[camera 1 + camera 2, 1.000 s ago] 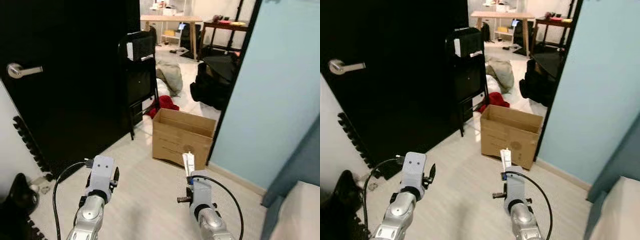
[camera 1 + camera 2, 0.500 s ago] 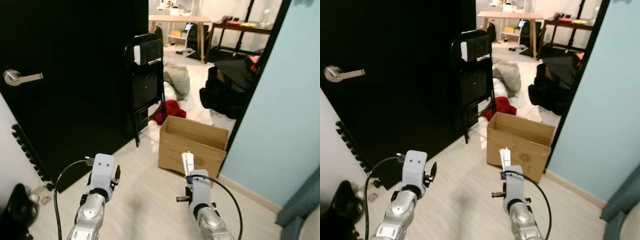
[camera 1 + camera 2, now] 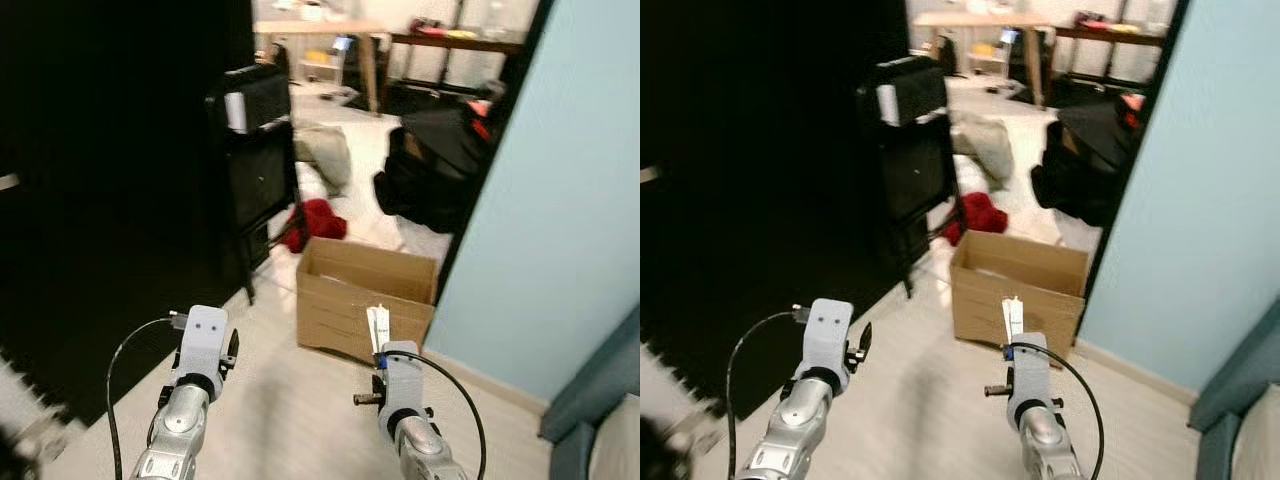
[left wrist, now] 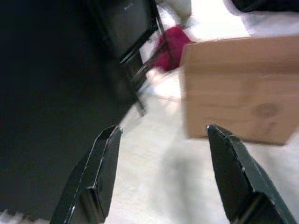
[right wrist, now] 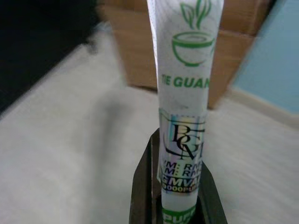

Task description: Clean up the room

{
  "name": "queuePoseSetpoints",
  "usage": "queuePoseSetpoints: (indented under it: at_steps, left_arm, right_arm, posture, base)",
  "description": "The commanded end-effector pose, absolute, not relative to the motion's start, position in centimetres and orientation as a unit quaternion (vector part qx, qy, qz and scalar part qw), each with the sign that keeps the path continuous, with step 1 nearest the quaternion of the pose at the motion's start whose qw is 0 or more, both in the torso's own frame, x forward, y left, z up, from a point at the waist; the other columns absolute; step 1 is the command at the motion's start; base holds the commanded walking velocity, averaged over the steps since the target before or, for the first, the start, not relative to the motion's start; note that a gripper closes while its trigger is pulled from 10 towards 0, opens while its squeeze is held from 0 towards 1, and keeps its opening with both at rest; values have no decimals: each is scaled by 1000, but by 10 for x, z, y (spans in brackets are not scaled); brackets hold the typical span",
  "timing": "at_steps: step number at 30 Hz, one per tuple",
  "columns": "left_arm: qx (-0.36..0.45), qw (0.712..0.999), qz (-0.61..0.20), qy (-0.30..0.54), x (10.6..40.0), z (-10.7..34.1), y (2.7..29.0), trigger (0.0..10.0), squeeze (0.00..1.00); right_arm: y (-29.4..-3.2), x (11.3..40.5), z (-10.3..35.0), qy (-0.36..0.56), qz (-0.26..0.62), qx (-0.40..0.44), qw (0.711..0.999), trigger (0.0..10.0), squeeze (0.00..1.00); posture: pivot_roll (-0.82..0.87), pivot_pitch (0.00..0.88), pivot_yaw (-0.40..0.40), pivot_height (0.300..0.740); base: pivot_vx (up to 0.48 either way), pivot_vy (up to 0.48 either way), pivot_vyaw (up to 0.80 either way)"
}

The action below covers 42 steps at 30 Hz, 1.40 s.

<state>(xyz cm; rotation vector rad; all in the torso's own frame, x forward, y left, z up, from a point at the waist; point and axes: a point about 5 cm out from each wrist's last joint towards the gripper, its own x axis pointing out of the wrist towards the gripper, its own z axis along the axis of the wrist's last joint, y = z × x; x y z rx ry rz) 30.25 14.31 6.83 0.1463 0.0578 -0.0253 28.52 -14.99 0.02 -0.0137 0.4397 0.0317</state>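
My right gripper [image 5: 178,186] is shut on a white tea packet [image 5: 183,98] with green print; the packet [image 3: 377,327] stands upright above the right wrist, low in the eye views. An open brown cardboard box [image 3: 364,297] sits on the pale floor just beyond it, near the blue wall. My left gripper [image 4: 163,172] is open and holds nothing, its black fingers [image 4: 100,172] spread above the floor, facing the box [image 4: 243,88] and a red cloth [image 4: 170,44]. The left arm [image 3: 197,365] is raised at lower left.
A black folding chair [image 3: 258,165] stands by the black door [image 3: 100,200]. A red cloth [image 3: 314,220], a grey garment [image 3: 325,155] and a black bag [image 3: 440,170] lie beyond the box. Tables [image 3: 310,30] stand at the far end. Blue wall [image 3: 560,200] on the right.
The whole view has swung and blurred, so the camera moved; the door handle has slid off to the left edge. Both arms keep their pose, packet still held.
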Motion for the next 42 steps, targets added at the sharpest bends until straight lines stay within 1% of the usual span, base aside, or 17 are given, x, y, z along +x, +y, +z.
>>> queuePoseSetpoints:
  at_steps: [1,25,34,42]
  left_arm:
    - [80,996,0,39,299,64,154,10000,0]
    - [80,996,-6,37,299,65,154,10000,0]
    - [80,996,-8,38,299,65,154,10000,0]
    - [80,996,-9,39,299,64,154,10000,0]
  right_arm:
    - [-141,289,3,213,23,4,977,10000,0]
    - [-142,288,3,212,22,0,977,10000,0]
    - [-142,288,3,213,24,0,977,10000,0]
    - [-143,287,2,214,21,-1,977,10000,0]
  posture:
    - [27,27,16,740]
    - [24,7,18,740]
    - [21,13,18,740]
    - [20,17,19,740]
  base:
    - [330,0,0]
    - [330,0,0]
    - [330,0,-621]
    - [327,0,0]
